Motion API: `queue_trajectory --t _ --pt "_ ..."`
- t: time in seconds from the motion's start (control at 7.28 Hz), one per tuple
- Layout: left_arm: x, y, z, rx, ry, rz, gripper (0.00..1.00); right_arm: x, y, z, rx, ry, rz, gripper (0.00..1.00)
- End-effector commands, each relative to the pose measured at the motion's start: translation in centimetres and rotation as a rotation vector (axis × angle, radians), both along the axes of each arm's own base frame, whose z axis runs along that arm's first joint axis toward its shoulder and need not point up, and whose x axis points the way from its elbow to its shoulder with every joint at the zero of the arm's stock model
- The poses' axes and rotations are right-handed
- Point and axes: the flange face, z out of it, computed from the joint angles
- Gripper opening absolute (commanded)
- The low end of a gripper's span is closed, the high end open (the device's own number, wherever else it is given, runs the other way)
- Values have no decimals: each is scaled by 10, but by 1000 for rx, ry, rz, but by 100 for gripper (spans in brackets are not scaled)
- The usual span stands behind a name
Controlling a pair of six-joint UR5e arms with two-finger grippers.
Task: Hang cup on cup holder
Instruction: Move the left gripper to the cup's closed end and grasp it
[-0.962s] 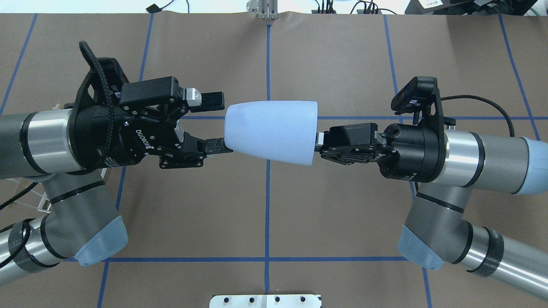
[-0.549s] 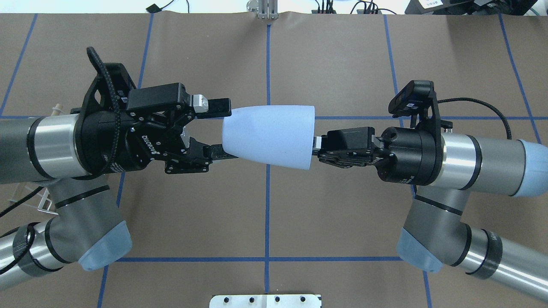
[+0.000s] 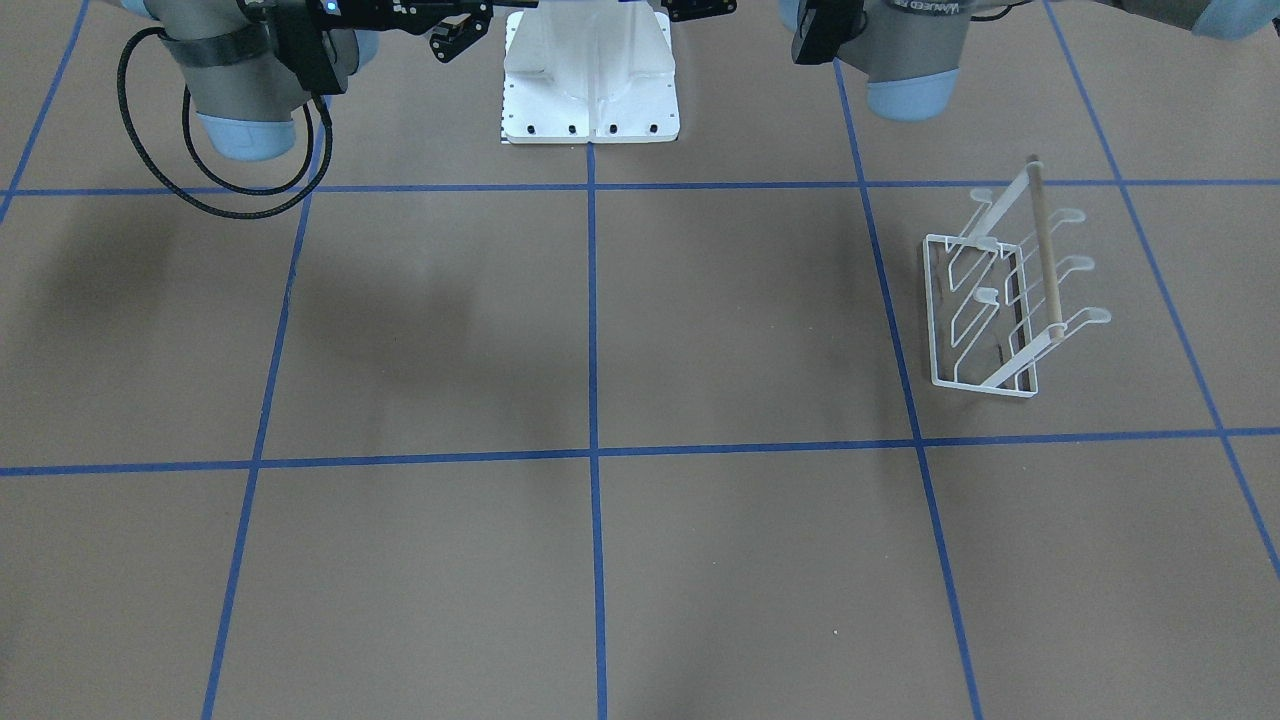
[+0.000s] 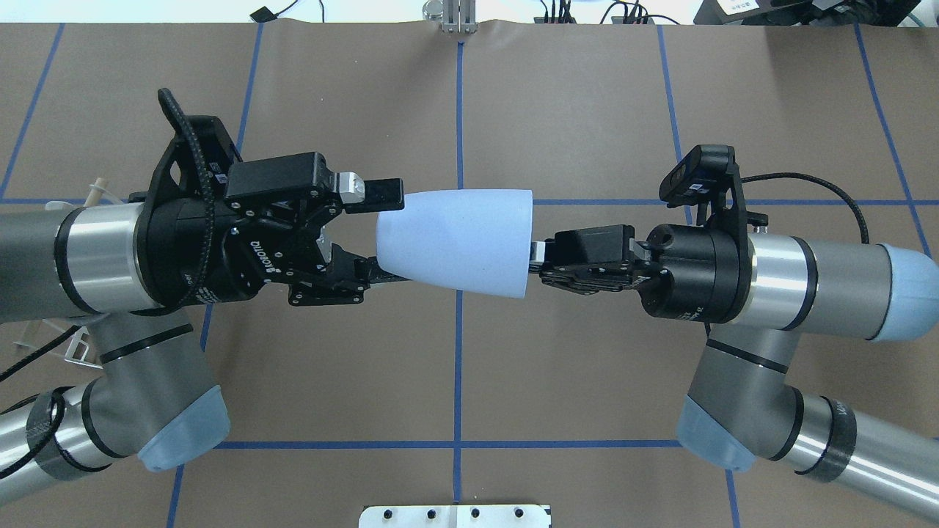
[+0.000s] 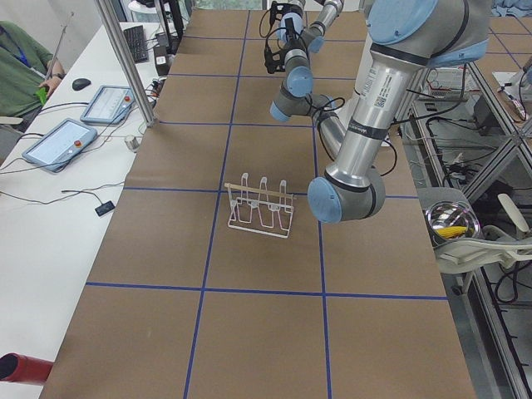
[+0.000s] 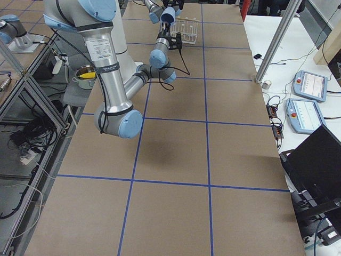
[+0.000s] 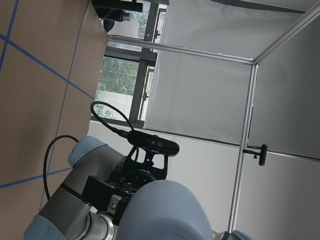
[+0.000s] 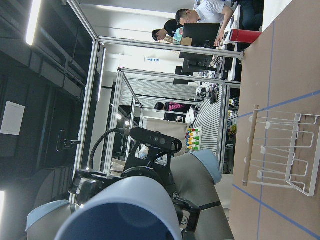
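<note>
Cup (image 4: 455, 242) numbers 1, cup holder (image 3: 1044, 250) also 1.

Brown paper (image 3: 420, 330) crossed by blue tape lines (image 3: 592, 300) fills the front view. In the left side view a white bench (image 5: 41, 241) runs down the left edge, carrying two tablets (image 5: 58, 143), with a grey post (image 5: 125, 58) at its inner edge. The left wrist view shows a window (image 7: 122, 100) at upper left, trees (image 7: 117, 75) behind it, and white blinds (image 7: 200, 95) to its right. A light strip (image 8: 34, 20) glows at the upper left of the right wrist view.

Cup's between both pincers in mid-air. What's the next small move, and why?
Probably close the left pincer on the cup: it straddles the narrow base but stands open, while the right pincer grips the wide rim. The cup holder sits on the left arm's side.
</note>
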Motion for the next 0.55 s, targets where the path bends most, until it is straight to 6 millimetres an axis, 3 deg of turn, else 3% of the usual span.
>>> queue_trajectory --t 0.0,0.14,0.27,0.41 --pt "3 3 1 0 -1 8 95 0 1 -1 2 -3 -2 0" --pt "3 2 1 -1 -2 8 93 -1 1 -1 2 -3 -3 0" --pt "3 2 1 -2 -4 8 84 -1 1 -1 2 -1 -4 0" --pt "3 3 4 -5 -7 9 22 -1 1 -1 1 -2 -3 0"
